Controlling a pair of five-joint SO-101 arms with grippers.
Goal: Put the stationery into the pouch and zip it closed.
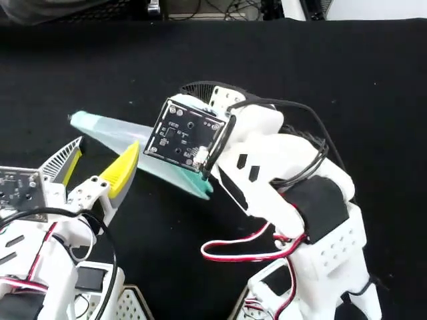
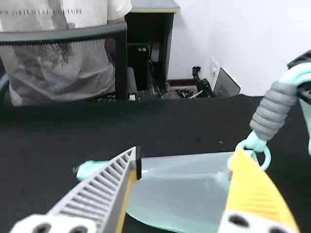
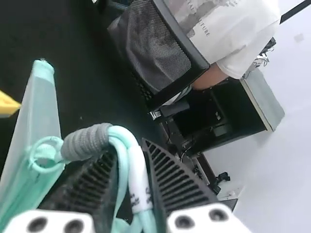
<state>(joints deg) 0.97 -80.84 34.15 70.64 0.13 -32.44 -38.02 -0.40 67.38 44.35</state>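
The mint pouch [image 1: 110, 132] hangs above the black desk [image 1: 333, 80], its strap [image 3: 87, 141] pinched in the closed right gripper [image 3: 127, 158], probably to draw the zip, while the left gripper [image 2: 184, 158] straddles it wide open and empty, seemingly ready to brace.

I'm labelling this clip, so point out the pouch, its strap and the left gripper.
pouch [image 2: 184, 187], left wrist view, its translucent side.
strap [image 2: 273, 108], left wrist view, its grey wrapped part.
left gripper [image 1: 108, 143], high view, midway between its fingertips.
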